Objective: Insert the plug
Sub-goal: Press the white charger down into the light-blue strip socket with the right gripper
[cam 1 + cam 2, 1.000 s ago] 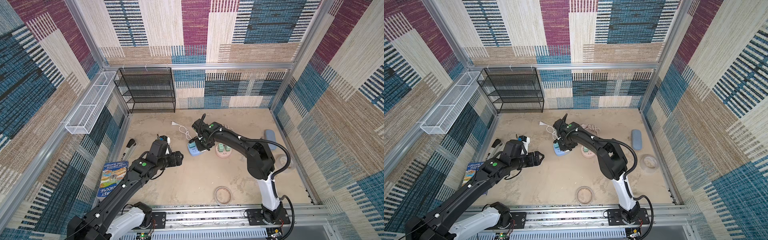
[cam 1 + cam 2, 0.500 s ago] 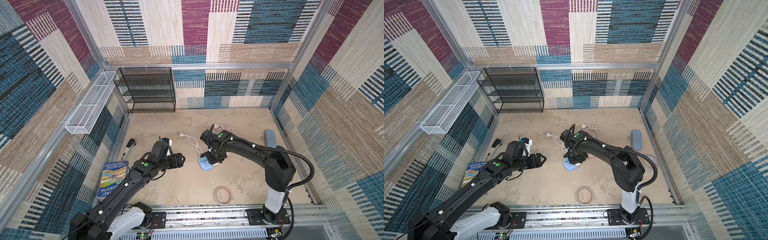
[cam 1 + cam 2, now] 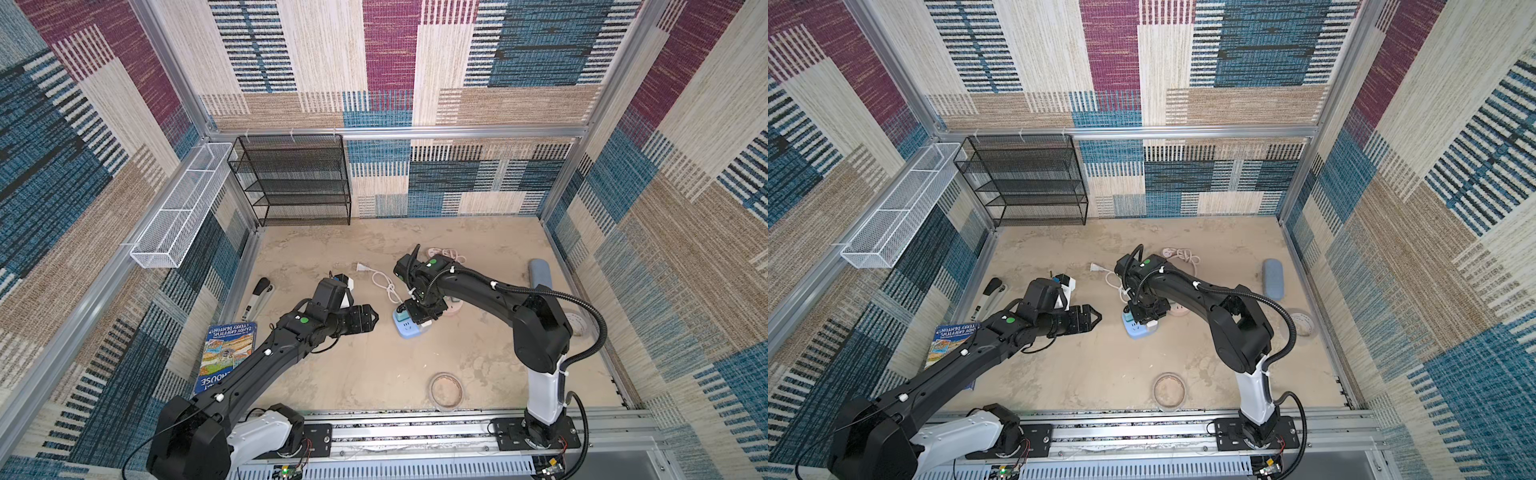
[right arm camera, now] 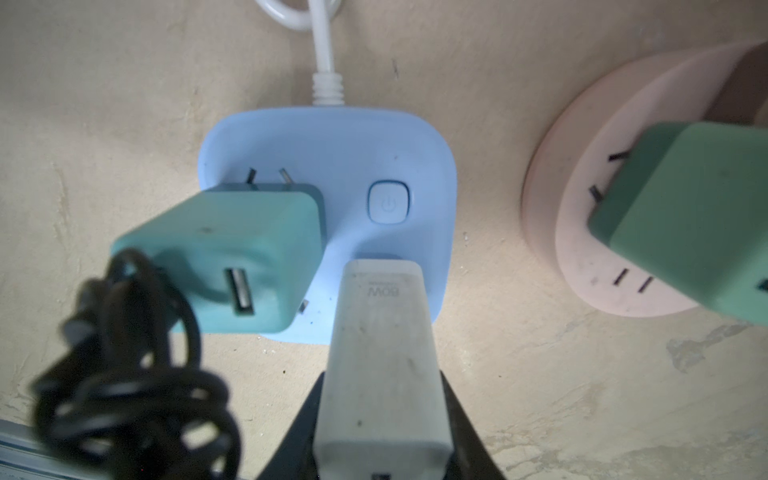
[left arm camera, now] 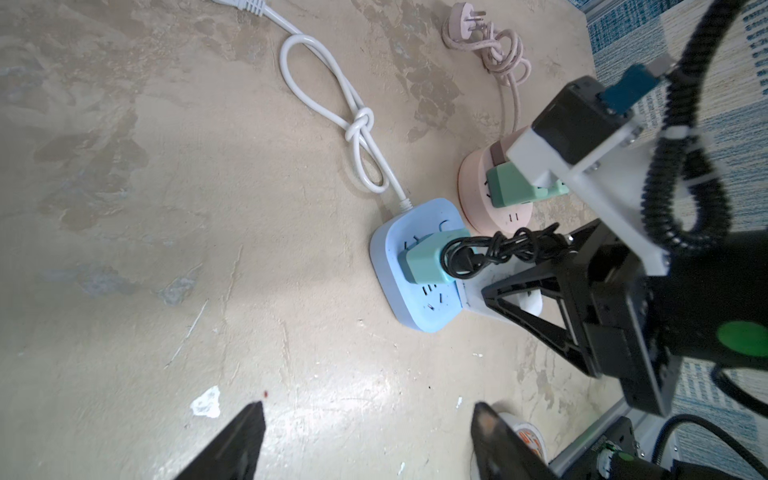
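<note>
My right gripper (image 4: 380, 415) is shut on a white plug (image 4: 380, 353). The plug's front end meets the face of the light-blue power strip (image 4: 353, 149) below its power button; its prongs are hidden. A teal charger (image 4: 224, 253) with a coiled black cable (image 4: 124, 374) sits in the strip beside it. In both top views the right gripper (image 3: 419, 316) (image 3: 1148, 318) stands over the strip (image 3: 405, 330) (image 3: 1136, 330). A little left of the strip, my left gripper (image 3: 370, 318) (image 5: 368, 409) is open above bare floor, holding nothing.
A pink round socket (image 4: 582, 232) with a green charger (image 4: 685, 216) lies just right of the strip. The strip's knotted white cable (image 5: 357, 124) runs toward the back. A book (image 3: 228, 353), tape roll (image 3: 445, 390), black rack (image 3: 295, 183) and grey case (image 3: 540, 274) lie around.
The right gripper moved toward the front with the white plug, and the blue strip came along with it, also a little to the right. The left gripper edged right and stayed open.
</note>
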Robot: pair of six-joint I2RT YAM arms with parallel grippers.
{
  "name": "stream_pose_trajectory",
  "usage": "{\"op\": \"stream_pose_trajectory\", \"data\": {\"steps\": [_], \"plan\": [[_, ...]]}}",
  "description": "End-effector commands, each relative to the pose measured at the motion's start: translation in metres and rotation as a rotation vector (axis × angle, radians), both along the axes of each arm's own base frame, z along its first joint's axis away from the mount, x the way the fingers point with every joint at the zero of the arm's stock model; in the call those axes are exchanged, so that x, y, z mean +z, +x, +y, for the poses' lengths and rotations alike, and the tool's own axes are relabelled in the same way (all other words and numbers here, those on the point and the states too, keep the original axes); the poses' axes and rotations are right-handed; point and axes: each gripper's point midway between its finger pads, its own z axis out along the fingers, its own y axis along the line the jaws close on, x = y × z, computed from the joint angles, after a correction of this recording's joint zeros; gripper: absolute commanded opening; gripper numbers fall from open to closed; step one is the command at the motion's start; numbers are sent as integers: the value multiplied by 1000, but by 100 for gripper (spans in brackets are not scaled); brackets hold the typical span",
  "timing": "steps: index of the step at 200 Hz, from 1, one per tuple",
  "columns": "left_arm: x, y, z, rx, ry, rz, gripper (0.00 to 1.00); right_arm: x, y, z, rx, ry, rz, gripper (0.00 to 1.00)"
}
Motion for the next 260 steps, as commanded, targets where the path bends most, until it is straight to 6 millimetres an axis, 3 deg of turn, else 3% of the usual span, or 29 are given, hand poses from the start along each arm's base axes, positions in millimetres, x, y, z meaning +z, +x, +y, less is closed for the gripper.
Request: {"op": "stream_pose_trajectory", "data": {"steps": [1, 50, 141, 219, 260], "plan": [[4, 10, -5, -26, 11, -39, 84, -8, 2, 10, 28, 27, 25, 0], [-11, 32, -22, -47, 18, -3, 85, -26, 0, 11, 45, 19, 71, 0], [-24, 28, -20, -46, 41, 16, 84, -87, -12, 8, 26, 7, 162, 0], [2, 30, -7, -9, 87, -44, 84, -72, 30, 35, -124, 120, 28, 0], [7, 24, -4, -16, 94, -37, 84, -54, 66, 60, -173, 217, -16, 0]]}}
